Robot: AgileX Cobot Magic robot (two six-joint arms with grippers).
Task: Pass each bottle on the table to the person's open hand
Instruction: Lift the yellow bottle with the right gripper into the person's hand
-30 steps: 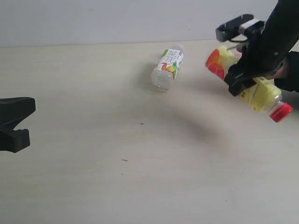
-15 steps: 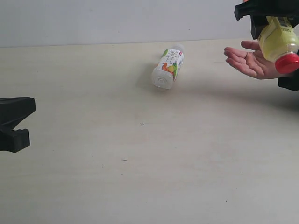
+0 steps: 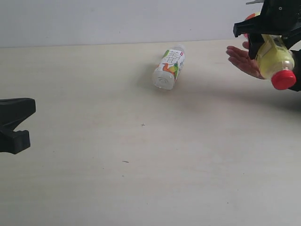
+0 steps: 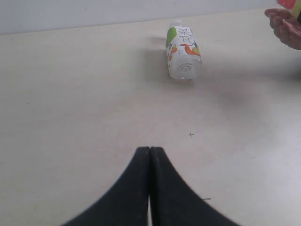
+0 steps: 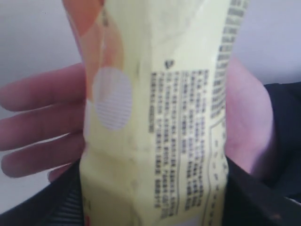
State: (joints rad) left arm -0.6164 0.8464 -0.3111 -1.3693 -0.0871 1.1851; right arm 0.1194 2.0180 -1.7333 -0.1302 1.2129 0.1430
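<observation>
My right gripper (image 3: pixel 269 33) is shut on a yellow bottle (image 3: pixel 274 59) with a red cap (image 3: pixel 283 79), held in the air at the far right, cap pointing down toward the camera. The person's open hand (image 3: pixel 243 61) lies palm up just behind and under it. In the right wrist view the yellow bottle (image 5: pixel 160 117) fills the frame with the hand (image 5: pixel 42 122) behind it. A clear bottle with a green and orange label (image 3: pixel 170 67) lies on its side on the table (image 3: pixel 141 155). My left gripper (image 4: pixel 150 149) is shut and empty, low at the left edge.
A pale wall (image 3: pixel 117 19) runs along the table's far edge. The person's dark sleeve (image 3: pixel 295 66) sits at the right edge. Tiny dark specks (image 3: pixel 142 125) mark the tabletop.
My right gripper lifted the yellow bottle off the table and, over the last half second, lowered it slightly over the person's open hand. The left arm and clear bottle stayed still.
</observation>
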